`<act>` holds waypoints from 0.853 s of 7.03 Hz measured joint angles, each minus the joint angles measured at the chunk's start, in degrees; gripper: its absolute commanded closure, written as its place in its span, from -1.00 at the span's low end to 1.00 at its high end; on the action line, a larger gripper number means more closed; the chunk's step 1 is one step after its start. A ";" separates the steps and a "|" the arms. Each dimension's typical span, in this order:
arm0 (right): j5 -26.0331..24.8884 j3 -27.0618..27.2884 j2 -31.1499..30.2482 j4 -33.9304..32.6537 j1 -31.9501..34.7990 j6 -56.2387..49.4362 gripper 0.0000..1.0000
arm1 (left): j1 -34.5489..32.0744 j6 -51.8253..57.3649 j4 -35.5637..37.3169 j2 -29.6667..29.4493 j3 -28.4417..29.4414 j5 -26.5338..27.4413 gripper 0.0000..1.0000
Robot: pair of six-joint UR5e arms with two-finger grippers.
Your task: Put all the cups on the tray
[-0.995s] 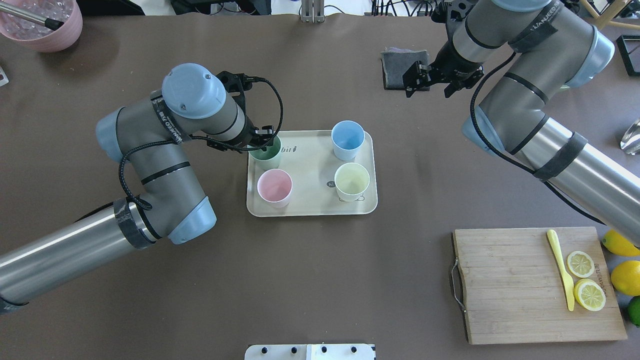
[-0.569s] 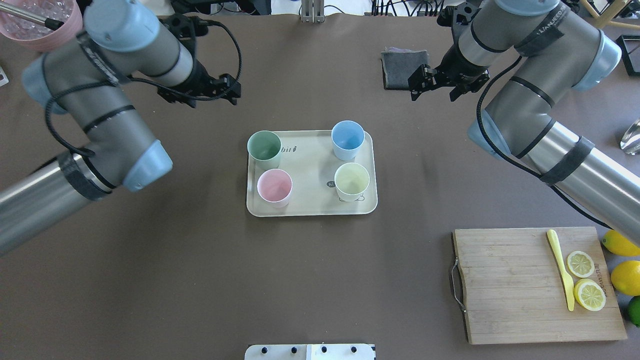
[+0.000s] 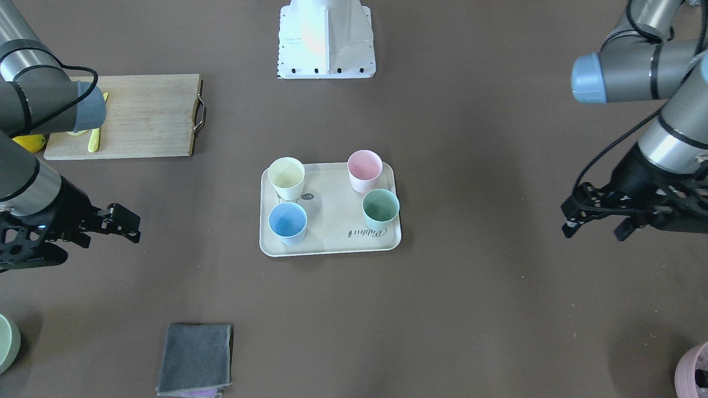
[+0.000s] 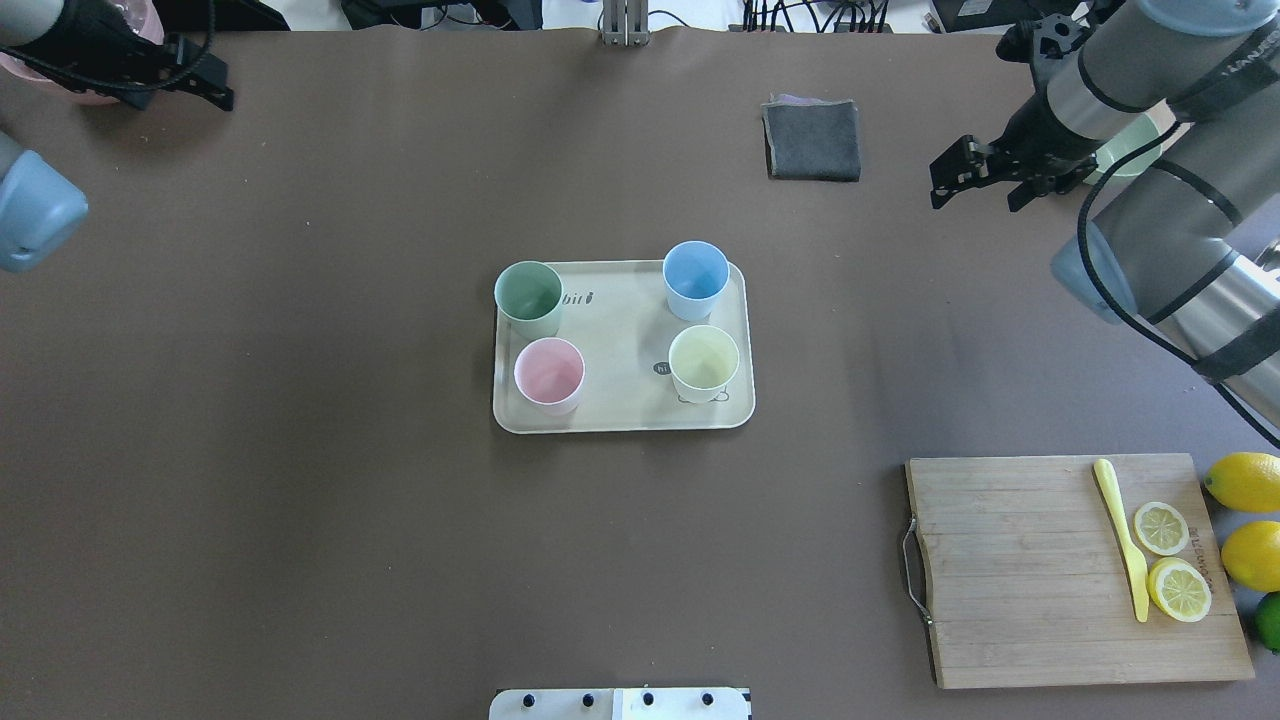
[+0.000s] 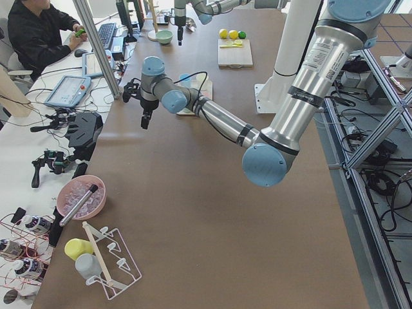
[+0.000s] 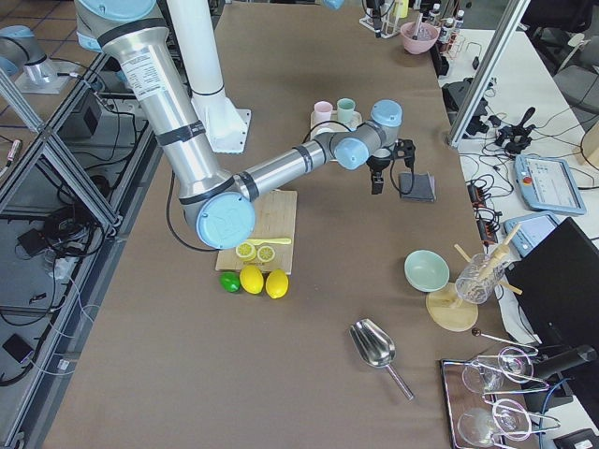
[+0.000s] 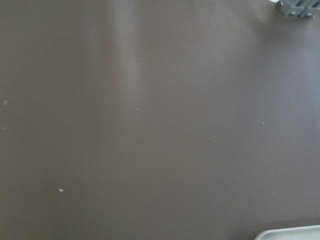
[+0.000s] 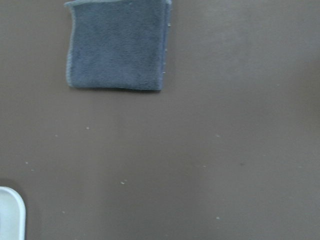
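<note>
Cups [image 3: 287, 221] are all standing upright on the tray [image 4: 620, 340]. Off left, the left gripper [image 3: 593, 231] is hovering, jaws spread, empty; then the mint green cup [image 4: 528, 298], pink cup [image 4: 549, 374], light blue cup [image 4: 696, 279], pale yellow cup [image 4: 704, 362]; off right, the right gripper [image 4: 976, 198] is hovering, jaws spread, empty.

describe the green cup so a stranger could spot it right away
Find the cream tray in the middle of the brown table. On it, seen from the robot, the green cup stands at the far left corner, behind the pink cup and left of the blue cup. It alone is mint green.
</note>
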 measured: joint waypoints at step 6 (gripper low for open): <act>-0.11 -2.32 -14.02 -6.44 17.73 -31.89 -1.00 | -12.83 11.23 -2.81 14.47 1.59 -4.26 -0.95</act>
